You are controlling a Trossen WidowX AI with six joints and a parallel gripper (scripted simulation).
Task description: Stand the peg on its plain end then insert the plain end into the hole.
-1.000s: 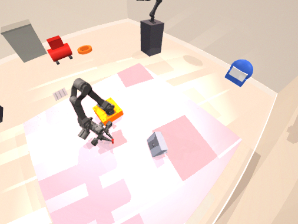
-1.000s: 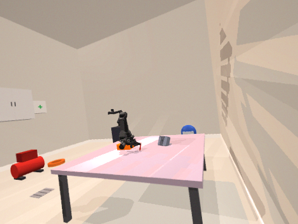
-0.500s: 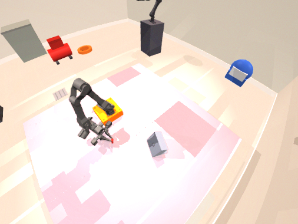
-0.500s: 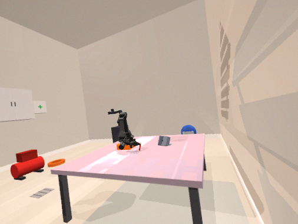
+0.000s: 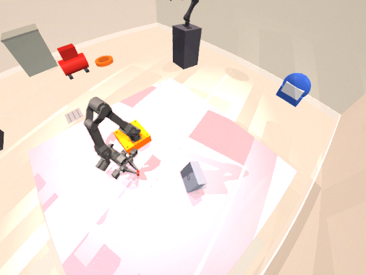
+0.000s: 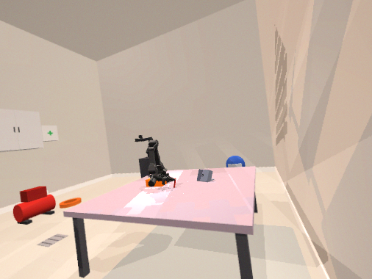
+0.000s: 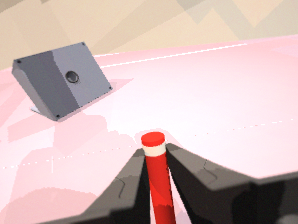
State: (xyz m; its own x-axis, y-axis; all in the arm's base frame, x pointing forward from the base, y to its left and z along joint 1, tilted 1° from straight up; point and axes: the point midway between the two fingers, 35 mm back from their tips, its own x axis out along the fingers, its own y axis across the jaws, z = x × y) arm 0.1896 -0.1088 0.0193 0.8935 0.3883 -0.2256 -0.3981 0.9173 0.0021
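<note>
- A pink, flat-topped bench (image 5: 152, 224) (image 6: 158, 221) (image 7: 225, 105) carries a black jointed arm (image 5: 90, 123) (image 6: 154, 154) on an orange-yellow square base plate (image 5: 146, 139) (image 6: 149, 184); in the top view the plate lies near the bench's upper-left edge, between its left and top corners.
- The black two-fingered gripper (image 5: 136, 171) (image 6: 173, 180) (image 7: 154, 152) is clamped on the peg, a finger on either side of it just below the white band.
- That slim, round red peg (image 5: 138, 173) (image 6: 175, 183) (image 7: 161, 185) stands roughly upright in the exterior view, its banded end up and its plain end down close to the bench top; whether that lower end touches cannot be told.
- The peg is out of the hole and well apart from the panel.
- A grey, block-like sloped panel (image 5: 197, 178) (image 6: 208, 175) (image 7: 92, 75) rests farther in from the upper-left edge than the base plate. In the exterior view it sits toward the bench's far edge.
- One round dark hole (image 5: 188, 177) (image 6: 202, 175) (image 7: 72, 76) opens near the middle of its sloping face, with small dark dots at the face's corners.
</note>
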